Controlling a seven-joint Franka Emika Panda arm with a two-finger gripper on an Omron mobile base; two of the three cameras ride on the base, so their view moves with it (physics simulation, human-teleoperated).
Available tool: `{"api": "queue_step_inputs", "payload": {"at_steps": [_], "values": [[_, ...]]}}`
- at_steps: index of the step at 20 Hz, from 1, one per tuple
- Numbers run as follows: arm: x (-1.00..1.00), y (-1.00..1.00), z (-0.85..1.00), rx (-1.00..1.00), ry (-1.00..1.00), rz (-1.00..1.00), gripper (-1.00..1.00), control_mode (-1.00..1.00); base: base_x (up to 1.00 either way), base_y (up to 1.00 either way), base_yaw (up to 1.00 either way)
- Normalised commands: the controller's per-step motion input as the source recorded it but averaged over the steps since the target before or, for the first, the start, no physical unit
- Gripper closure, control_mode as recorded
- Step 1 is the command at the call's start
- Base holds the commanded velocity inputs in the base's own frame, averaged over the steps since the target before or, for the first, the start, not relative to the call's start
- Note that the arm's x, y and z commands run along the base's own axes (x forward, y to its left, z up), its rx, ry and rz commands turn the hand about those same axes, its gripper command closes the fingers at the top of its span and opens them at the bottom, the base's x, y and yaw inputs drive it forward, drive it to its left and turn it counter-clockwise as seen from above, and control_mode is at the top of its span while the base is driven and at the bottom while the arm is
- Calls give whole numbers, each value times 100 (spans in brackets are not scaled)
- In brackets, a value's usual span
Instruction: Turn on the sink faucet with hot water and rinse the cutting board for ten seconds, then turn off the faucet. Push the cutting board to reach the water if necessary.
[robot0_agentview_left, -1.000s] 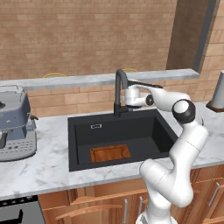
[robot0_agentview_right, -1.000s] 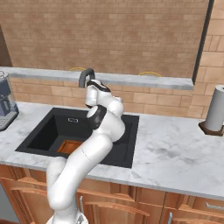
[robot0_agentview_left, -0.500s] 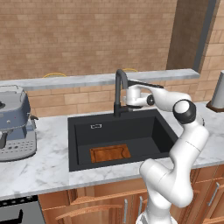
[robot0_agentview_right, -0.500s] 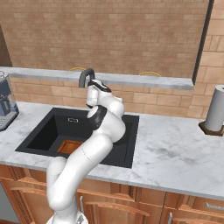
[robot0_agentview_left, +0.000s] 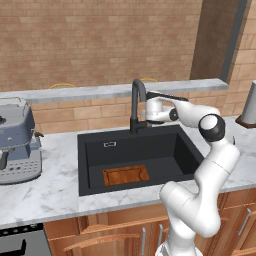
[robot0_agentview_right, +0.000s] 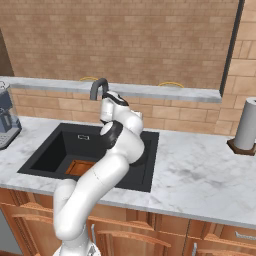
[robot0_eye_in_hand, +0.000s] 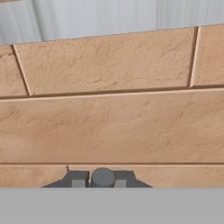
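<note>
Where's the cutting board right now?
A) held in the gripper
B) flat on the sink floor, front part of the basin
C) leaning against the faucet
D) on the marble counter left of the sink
B: the cutting board lies flat on the floor of the sink toward its front wall, apart from the sink faucet, and no water runs onto it.

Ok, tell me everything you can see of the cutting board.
The cutting board is a small flat rectangle of reddish-brown wood with a lighter orange rim. It lies flat on the floor of the black sink, toward the front and left of centre, well short of the faucet at the back rim. No water is falling on it, and nothing but the basin floor touches it. In the right base view the arm hides part of it.
</note>
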Motion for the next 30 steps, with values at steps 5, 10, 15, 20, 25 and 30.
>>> {"api": "queue_step_inputs", "payload": {"at_steps": [5, 10, 15, 20, 25, 30], "values": [[0, -22, 0, 0, 0, 0, 100, -100, 0, 0, 0], [-9, -10, 0, 0, 0, 0, 100, -100, 0, 0, 0], [-14, -1, -1, 0, 0, 0, 100, -100, 0, 0, 0], [-21, 0, -3, 0, 0, 0, 100, -100, 0, 0, 0], [-16, 0, -1, 0, 0, 1, 100, -100, 0, 0, 0], [-9, -9, 0, 0, 0, 1, 100, -100, 0, 0, 0]]}}
